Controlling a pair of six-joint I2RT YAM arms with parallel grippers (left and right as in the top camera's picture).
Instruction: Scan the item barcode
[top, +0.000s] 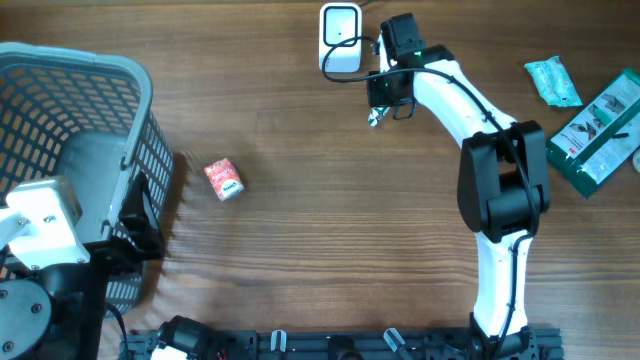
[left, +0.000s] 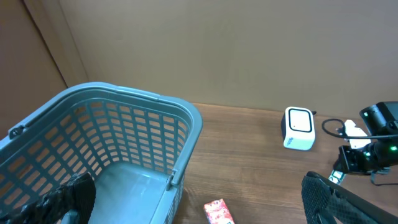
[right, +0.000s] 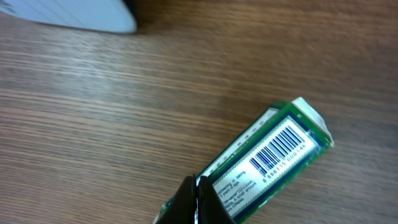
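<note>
**A:** Overhead first. Where is the right end effector (top: 377, 114)?

**B:** Just beside the scanner (top: 340, 40), over the counter (top: 320, 230). If it pinches anything, it is too small to make out.

**A:** Left wrist view?

**B:** The left end effector (left: 196, 186) is spread wide, with only its dark fingers (left: 71, 199) showing at the bottom corners. The basket (left: 186, 121) and a red packet (left: 219, 213) are cut off below.

**A:** Right wrist view?

**B:** The end effector is shut in front of the green box (right: 239, 180), and the barcode (right: 280, 149) faces the camera. The box's lower end is hidden behind the fingers. Only a blurred corner of the scanner shows.
</note>
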